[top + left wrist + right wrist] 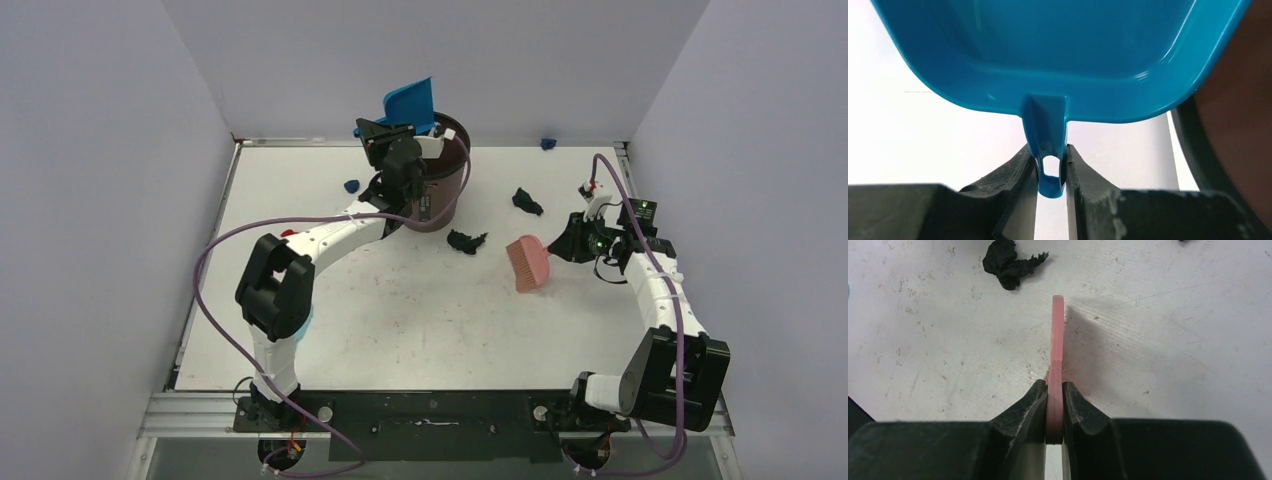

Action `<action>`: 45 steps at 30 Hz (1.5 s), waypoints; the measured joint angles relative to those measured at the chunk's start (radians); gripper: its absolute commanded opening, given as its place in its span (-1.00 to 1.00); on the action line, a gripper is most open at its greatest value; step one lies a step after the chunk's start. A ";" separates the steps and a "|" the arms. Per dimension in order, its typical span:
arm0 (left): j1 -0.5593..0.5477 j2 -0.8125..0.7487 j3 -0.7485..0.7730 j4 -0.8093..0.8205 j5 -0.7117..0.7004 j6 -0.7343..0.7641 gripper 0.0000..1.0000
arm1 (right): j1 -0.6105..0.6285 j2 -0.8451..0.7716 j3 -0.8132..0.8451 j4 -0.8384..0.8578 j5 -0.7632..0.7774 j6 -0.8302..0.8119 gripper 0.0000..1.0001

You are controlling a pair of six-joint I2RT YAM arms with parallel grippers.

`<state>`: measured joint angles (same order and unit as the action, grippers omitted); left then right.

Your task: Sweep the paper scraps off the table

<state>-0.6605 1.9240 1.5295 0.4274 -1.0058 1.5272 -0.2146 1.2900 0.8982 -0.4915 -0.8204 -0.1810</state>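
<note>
My left gripper (pixel 395 137) is shut on the handle of the blue dustpan (pixel 410 103), holding it tilted up over a brown bin (pixel 452 172). In the left wrist view the fingers (pixel 1023 167) pinch the dustpan (pixel 1048 50) by its handle tab. Over the right side of the table (pixel 400 320), my right gripper (pixel 572 244) is shut on the pink hand brush (pixel 527 262), its bristles above the surface. Paper scraps lie loose: two black wads (pixel 466 241) (pixel 526 201) and a blue one (pixel 351 185). The right wrist view shows the brush handle (pixel 1057 335) and a black wad (pixel 1009 262) beyond it.
Another blue scrap (pixel 548 143) lies at the far edge by the back wall. A small red bit (pixel 289 233) shows beside the left arm. The bin's dark wall (pixel 1238 125) fills the right of the left wrist view. Pale walls close in three sides.
</note>
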 measured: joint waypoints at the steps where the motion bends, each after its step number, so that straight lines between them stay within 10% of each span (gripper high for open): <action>1: 0.000 -0.001 0.000 0.016 0.000 0.005 -1.00 | 0.000 0.000 0.000 0.000 0.000 0.000 -0.89; 14: -0.067 -0.086 0.002 -0.004 -0.074 -0.093 -1.00 | 0.000 0.000 0.000 0.000 0.001 0.000 -0.89; 24: -0.401 -0.278 0.071 -0.711 -0.105 -0.763 -1.00 | 0.000 0.000 0.000 0.000 0.001 -0.004 -0.89; 33: -0.522 -0.304 -0.038 -1.219 0.307 -1.469 -1.00 | -0.001 0.002 0.000 -0.001 0.000 -0.008 -0.89; 45: -0.551 -0.287 -0.420 -1.066 0.708 -1.771 -0.94 | -0.002 0.019 0.010 -0.001 0.002 -0.009 -0.89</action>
<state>-1.2114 1.6371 1.1099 -0.6384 -0.2977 -0.2436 -0.2165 1.3090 0.9077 -0.4923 -0.8188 -0.1898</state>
